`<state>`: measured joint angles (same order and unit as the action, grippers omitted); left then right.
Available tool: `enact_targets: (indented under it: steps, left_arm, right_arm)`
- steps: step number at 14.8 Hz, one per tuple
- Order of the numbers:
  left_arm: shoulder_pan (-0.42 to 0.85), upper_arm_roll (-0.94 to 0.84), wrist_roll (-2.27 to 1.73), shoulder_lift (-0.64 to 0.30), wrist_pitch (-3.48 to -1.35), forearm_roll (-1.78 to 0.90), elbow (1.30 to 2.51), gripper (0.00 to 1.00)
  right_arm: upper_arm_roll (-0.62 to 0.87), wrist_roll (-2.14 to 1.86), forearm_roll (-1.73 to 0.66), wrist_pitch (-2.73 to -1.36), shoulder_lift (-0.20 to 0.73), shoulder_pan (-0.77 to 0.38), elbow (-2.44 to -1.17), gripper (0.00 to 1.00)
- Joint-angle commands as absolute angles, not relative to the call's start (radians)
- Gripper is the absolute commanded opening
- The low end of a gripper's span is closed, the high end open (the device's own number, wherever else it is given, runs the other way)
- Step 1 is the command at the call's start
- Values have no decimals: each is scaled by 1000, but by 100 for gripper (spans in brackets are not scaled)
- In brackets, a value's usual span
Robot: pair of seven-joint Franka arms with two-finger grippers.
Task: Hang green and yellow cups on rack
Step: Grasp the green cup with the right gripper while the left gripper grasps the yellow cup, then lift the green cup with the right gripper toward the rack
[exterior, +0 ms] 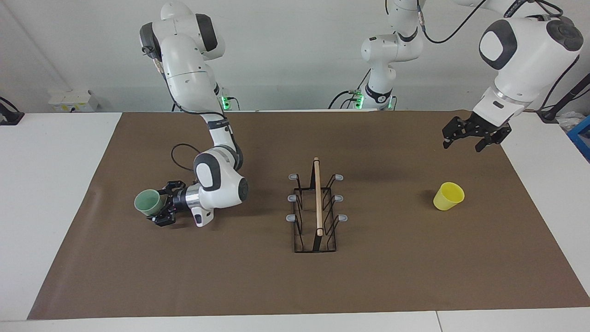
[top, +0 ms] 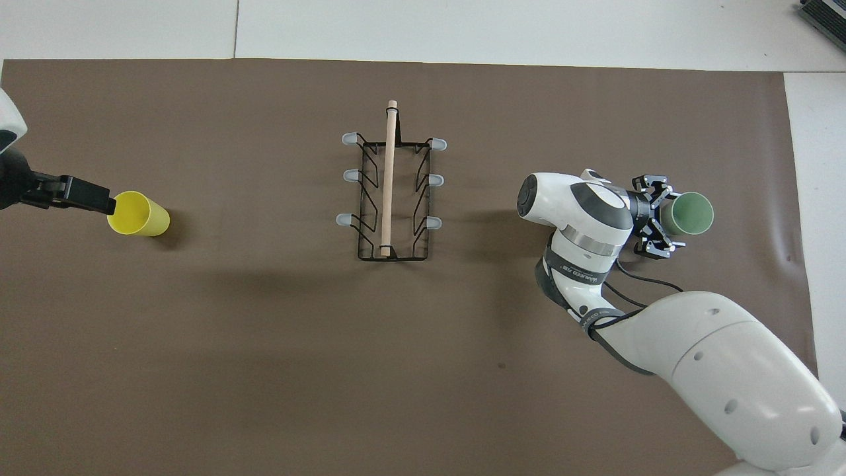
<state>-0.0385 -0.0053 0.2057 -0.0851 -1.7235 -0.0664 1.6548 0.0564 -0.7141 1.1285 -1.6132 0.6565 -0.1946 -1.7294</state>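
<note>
Green cup (exterior: pixel 148 201) between the open right end effector (exterior: pixel 162 205) fingers.

A pale green cup (exterior: pixel 148 202) stands upright toward the right arm's end of the counter, a bright yellow cup (exterior: pixel 448 196) likewise upright toward the left arm's end, and between them stands the black wire rack (exterior: pixel 316 212), its wooden rod on top and grey-tipped prongs bare.

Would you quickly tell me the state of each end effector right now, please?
Left end effector: open, holding nothing, up in the air.
Right end effector: open, its fingers around the green cup, not closed on it.
</note>
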Motion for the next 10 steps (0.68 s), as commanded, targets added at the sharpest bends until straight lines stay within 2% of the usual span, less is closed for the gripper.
enact_targets:
  steps: [1, 4, 5, 6, 7, 10]
  left_arm:
    - [-55, -11, 184, -139, -1756, -86, 1643, 100]
    - [-83, -11, 102, -173, -1818, -124, 1654, 100]
    - [-90, -11, 77, -192, -1822, -124, 1648, 100]
    - [-92, -11, 65, -205, -1824, -129, 1643, 100]
    - [-94, -11, 55, -225, -1824, -135, 1643, 100]
    - [-123, -5, -17, -316, -1819, -147, 1577, 100]
  right_arm:
    - [66, -729, 1166, -1652, 615, -173, -1796, 98]
    - [64, -727, 1170, -1669, 614, -173, -1805, 92]
    - [64, -727, 1172, -1672, 612, -173, -1812, 82]
    - [64, -729, 1186, -1677, 611, -172, -1819, 48]
    - [64, -726, 1193, -1675, 606, -175, -1828, 0]
    - [66, -700, 1189, -1658, 604, -186, -1812, 0]
